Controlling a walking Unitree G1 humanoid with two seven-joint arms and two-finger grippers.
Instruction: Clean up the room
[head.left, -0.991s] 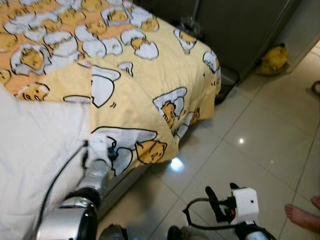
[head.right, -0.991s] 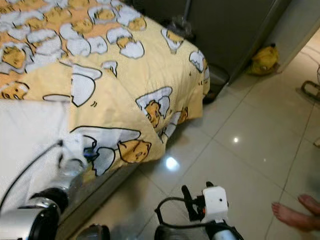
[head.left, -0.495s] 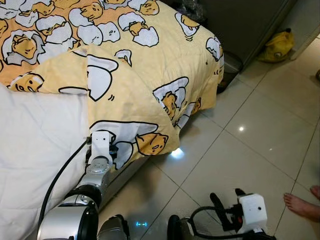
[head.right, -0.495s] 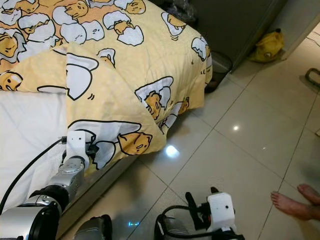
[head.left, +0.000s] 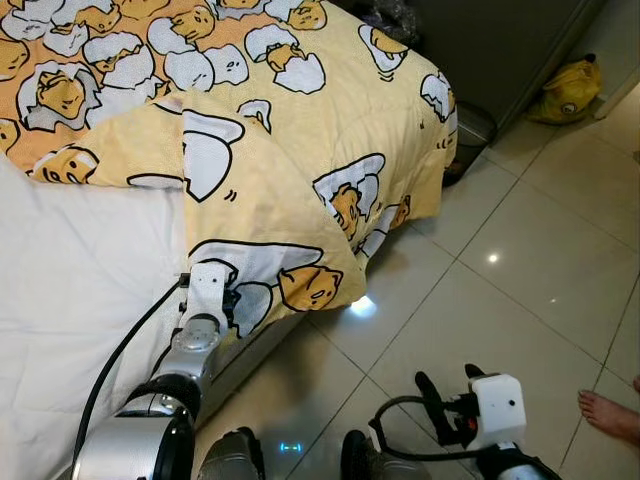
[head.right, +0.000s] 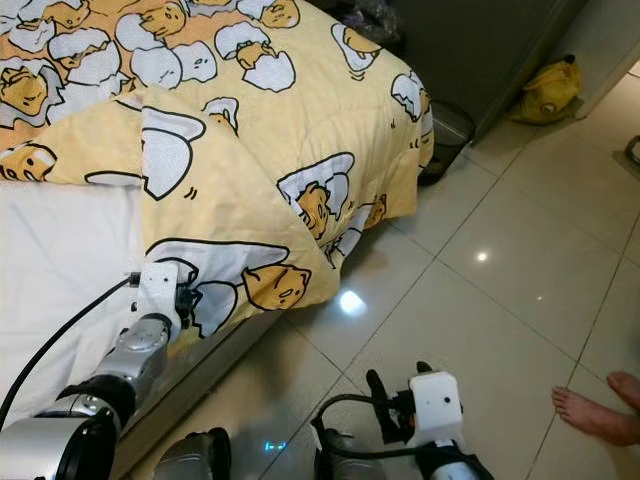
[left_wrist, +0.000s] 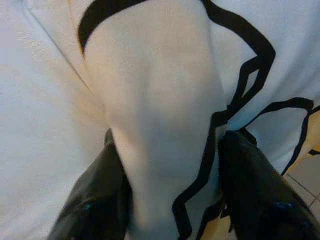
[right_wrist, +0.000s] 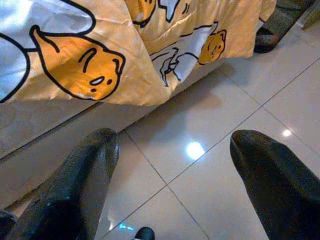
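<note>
Left wrist view: left pincer (left_wrist: 170, 200) clamps soft quilted yellow blanket (head.left: 290, 170) fold.

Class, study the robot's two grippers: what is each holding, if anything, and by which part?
The left gripper is shut on the yellow blanket, pinching a fold of its folded-back edge. The right gripper is open over the floor tiles, holding nothing.

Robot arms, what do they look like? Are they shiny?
Yes! The left arm is shiny silver with a white box at its wrist and a black cable looping beside it. The right arm ends in a white box too, with black cables. Both have glossy black fingers.
</note>
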